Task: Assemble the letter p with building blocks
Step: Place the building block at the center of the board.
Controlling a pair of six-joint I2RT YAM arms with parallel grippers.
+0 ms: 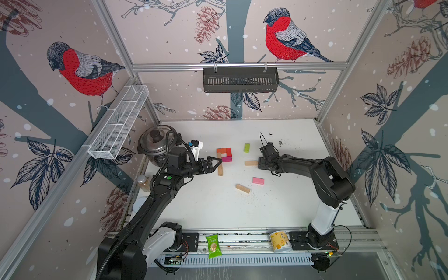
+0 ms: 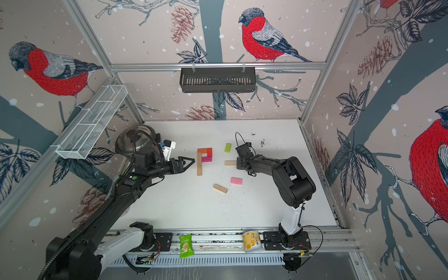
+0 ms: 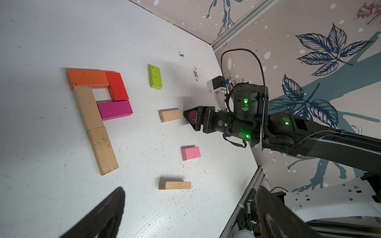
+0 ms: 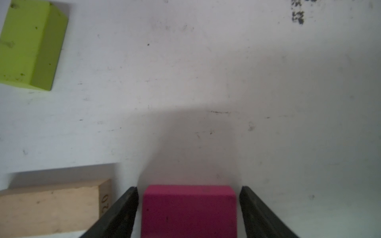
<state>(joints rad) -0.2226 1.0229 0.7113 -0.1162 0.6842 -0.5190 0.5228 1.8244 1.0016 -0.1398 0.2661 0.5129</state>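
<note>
The letter p lies flat in both top views: an orange block [image 1: 221,150], a red block [image 1: 228,151] and a magenta block [image 1: 227,159] form the loop beside a tan stem [image 1: 220,168]. My left gripper [image 1: 217,163] hovers open at the stem; in its wrist view the fingertips [image 3: 120,192] stand far apart. My right gripper [image 4: 188,187] is open around a second magenta block [image 4: 188,210], with a gap on each side. A tan block [image 4: 51,210] lies right beside it.
Loose blocks lie on the table: lime green [image 1: 246,147], pink [image 1: 258,180] and tan [image 1: 242,188]. A lidded pot [image 1: 156,143] stands at the back left, with a jar [image 1: 143,181] nearer. A green snack packet [image 1: 213,246] and a yellow cup [image 1: 280,241] sit on the front rail.
</note>
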